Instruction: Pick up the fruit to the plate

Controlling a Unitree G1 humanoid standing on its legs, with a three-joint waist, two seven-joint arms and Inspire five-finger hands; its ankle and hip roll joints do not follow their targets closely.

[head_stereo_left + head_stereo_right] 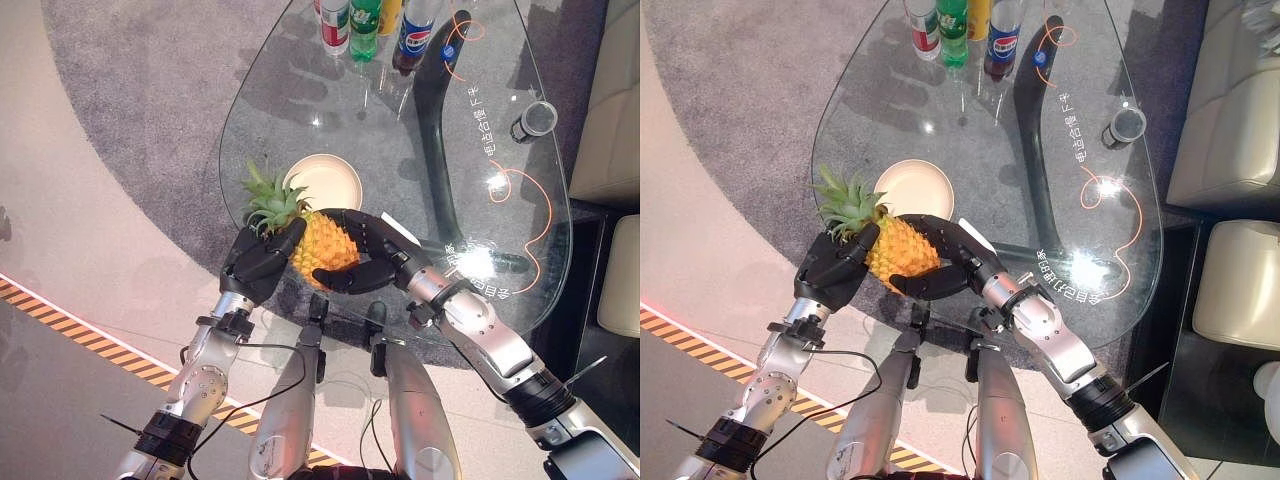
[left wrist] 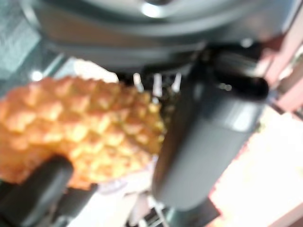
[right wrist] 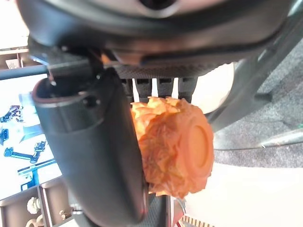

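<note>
Glass table (image 1: 300,100), pineapple (image 1: 322,243) clasped in the right hand at its near edge, plate (image 1: 325,181) not yet reached.

From the table down: I judge the handover is the step in hand, so I would close the left hand, then open the right, before moving to the plate, which sits just beyond the pineapple, and hold the squeeze even so the fruit does not roll out. The right hand (image 1: 365,255) has fingers and thumb curled round the fruit's base end; the left hand (image 1: 262,255) is still open around it at the crown end. Pineapple lies on its side, orange-yellow, knobbly skin, green spiky crown (image 1: 272,203) pointing away from the right hand. Bottles (image 1: 363,25) stand at the table's far edge, well clear.
</note>
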